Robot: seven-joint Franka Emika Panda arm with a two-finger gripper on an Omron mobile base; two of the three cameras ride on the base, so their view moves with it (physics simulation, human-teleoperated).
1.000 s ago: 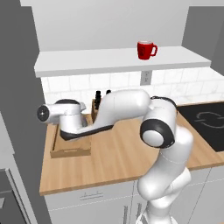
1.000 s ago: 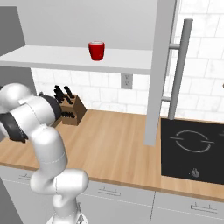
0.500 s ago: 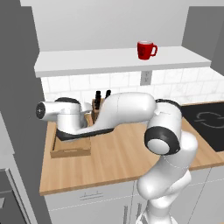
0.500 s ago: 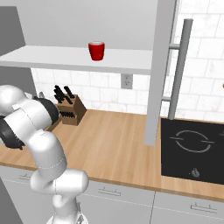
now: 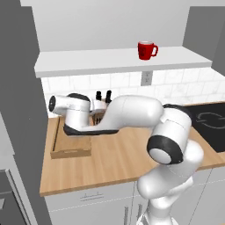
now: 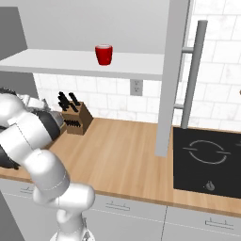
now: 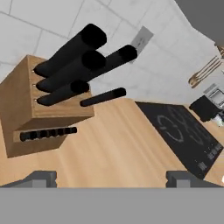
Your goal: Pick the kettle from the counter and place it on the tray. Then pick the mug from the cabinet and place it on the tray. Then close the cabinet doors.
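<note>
Wooden counter point(image 6: 122, 155), upright red mug point(image 5: 146, 49) above, handle rightward; jaws wide apart, empty.

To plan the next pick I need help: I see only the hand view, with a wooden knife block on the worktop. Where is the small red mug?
Observer: The small red mug stands upright on the flat grey floor panel of the wall cabinet, high above the light-brown wooden counter.
Operator: And the shallow wooden tray?
Observer: The shallow wooden tray lies at the left end of the counter, partly under the arm's wrist.
Operator: Are the cabinet doors closed?
Observer: No. The pale grey door with the silver bar handle stands open, edge-on in the right base view.
</note>
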